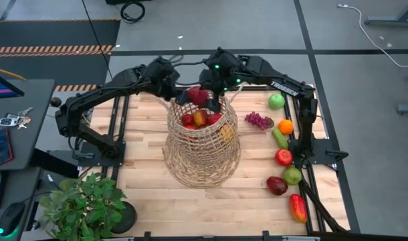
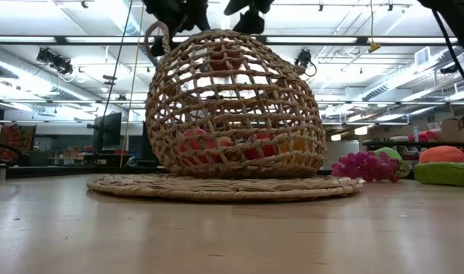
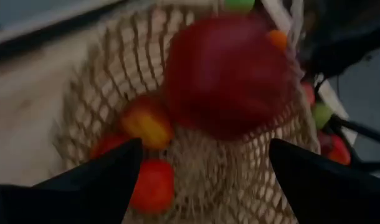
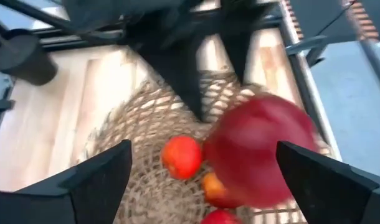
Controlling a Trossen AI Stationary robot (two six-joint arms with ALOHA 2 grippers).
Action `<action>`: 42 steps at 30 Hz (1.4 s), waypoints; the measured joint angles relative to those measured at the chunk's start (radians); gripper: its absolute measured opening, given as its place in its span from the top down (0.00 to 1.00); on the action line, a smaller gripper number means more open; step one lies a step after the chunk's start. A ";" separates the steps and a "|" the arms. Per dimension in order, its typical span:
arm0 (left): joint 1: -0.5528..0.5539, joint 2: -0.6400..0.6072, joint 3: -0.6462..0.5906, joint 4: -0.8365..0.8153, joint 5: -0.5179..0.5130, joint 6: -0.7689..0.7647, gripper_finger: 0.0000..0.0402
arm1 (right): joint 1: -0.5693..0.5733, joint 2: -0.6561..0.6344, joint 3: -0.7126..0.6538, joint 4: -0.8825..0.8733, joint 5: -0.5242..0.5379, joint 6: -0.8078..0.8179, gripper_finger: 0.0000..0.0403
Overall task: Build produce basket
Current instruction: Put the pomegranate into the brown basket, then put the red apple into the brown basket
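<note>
basket [image 1: 202,150] table centre, standing upright, mouth up | dark red fruit [image 1: 198,96] at mouth, untouched | right gripper [image 1: 216,86] spread, empty, at 12 | left gripper [image 1: 179,92] spread, empty, 11 | produce [image 1: 285,157] at 3

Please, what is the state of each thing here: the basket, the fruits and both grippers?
basket: upright, several fruits inside.
dark red fruit: loose at basket mouth, ungripped.
grapes: lying on table, outside basket.
left gripper: jaws open.
right gripper: jaws open.
</note>
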 joint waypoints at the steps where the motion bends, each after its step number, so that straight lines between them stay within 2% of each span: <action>1: 0.001 -0.006 0.000 0.001 0.002 0.002 0.11 | -0.003 -0.003 -0.002 -0.001 -0.002 0.005 0.01; 6: 0.006 -0.030 -0.001 -0.011 0.018 0.011 0.11 | -0.005 -0.041 -0.001 -0.004 -0.051 0.040 0.01; 11: 0.012 -0.076 0.001 -0.001 0.029 0.014 0.11 | -0.010 -0.057 -0.003 -0.091 -0.006 0.025 0.01; 17: 0.021 -0.161 0.001 0.054 0.032 0.051 0.11 | -0.042 -0.146 -0.001 -0.260 0.020 0.072 0.02; 22: 0.013 -0.258 0.002 0.169 -0.074 0.143 0.11 | -0.026 -0.193 -0.002 -0.413 0.015 0.149 0.03; 25: -0.001 -0.307 0.002 0.167 -0.167 0.196 0.11 | 0.017 -0.219 -0.044 -0.444 0.015 0.203 0.04; 28: -0.017 -0.350 0.002 0.133 -0.235 0.241 0.11 | 0.083 -0.263 -0.130 -0.436 0.015 0.262 0.05; 32: -0.035 -0.389 0.002 0.099 -0.264 0.269 0.11 | 0.190 -0.323 -0.296 -0.426 0.019 0.307 0.06; 37: -0.049 -0.409 0.001 0.094 -0.264 0.270 0.11 | 0.314 -0.417 -0.593 -0.313 0.011 0.406 0.06; 42: -0.049 -0.407 0.001 0.093 -0.264 0.266 0.11 | 0.406 -0.499 -0.925 -0.152 -0.031 0.628 0.06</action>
